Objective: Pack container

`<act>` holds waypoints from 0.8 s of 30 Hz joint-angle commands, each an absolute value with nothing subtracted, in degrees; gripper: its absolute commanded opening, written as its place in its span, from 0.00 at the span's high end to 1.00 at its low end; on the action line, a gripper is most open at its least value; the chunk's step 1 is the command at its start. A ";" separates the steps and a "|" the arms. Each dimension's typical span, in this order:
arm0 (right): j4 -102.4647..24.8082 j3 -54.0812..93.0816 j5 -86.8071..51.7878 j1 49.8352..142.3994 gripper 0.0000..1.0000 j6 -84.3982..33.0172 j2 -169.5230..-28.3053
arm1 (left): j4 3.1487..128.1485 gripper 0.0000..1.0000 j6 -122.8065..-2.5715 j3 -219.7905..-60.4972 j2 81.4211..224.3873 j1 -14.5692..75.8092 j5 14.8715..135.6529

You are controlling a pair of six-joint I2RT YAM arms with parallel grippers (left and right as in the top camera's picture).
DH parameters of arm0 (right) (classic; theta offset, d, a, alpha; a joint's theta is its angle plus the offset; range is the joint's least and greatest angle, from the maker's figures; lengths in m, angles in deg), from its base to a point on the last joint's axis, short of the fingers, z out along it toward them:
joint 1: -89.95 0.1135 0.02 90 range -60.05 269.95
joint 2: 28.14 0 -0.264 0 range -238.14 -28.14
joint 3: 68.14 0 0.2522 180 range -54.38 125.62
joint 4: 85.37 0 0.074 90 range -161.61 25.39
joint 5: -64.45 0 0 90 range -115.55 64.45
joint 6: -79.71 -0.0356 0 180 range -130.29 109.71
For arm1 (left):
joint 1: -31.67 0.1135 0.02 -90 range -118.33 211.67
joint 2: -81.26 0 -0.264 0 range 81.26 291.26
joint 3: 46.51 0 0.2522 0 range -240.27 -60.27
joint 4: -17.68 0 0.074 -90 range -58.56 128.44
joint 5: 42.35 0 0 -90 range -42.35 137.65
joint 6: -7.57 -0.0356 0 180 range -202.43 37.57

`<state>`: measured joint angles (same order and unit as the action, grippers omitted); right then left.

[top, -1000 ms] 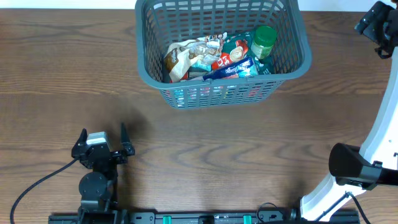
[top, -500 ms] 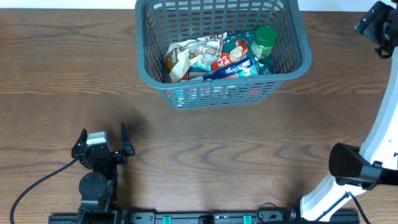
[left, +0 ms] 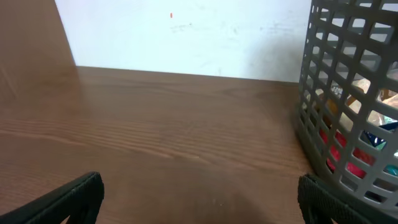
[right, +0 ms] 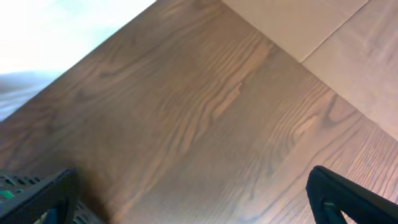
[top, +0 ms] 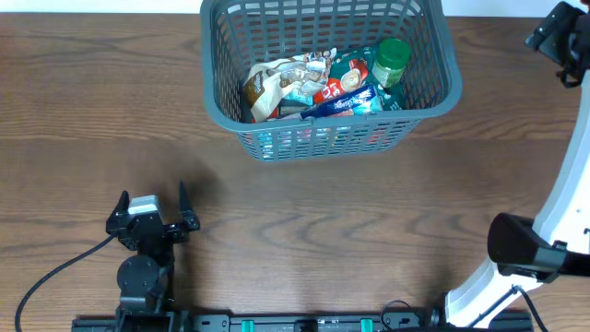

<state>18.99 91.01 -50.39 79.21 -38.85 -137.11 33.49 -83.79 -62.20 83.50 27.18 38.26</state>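
The dark grey lattice container (top: 442, 51) stands at the back middle of the table. It holds several snack packets (top: 313, 85) and a green-lidded jar (top: 392, 57). Its slotted wall also shows at the right of the left wrist view (left: 348, 106), and a corner of it shows at the bottom left of the right wrist view (right: 15, 186). My left gripper (top: 153, 205) is open and empty at the front left, well apart from the container; it also shows in the left wrist view (left: 199, 199). My right gripper (top: 558, 37) is raised at the far right; its fingers are wide apart and empty in the right wrist view (right: 193, 199).
The brown wooden table (top: 350, 231) spreads around the container. A white wall (left: 186, 31) stands behind the table's far edge. The right arm's white link and black base (top: 525, 249) are at the front right. A black cable (top: 55, 272) runs from the left arm.
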 commanded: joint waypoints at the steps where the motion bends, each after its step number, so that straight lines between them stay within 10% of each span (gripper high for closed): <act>1: 19.06 91.27 -50.76 79.95 0.01 -39.85 -131.19 | 34.56 0.01 -84.34 -60.50 83.69 27.53 37.60; 24: 19.10 89.78 -50.92 94.16 0.01 -39.81 -104.89 | 34.56 0.02 -84.32 -60.50 83.69 27.53 37.60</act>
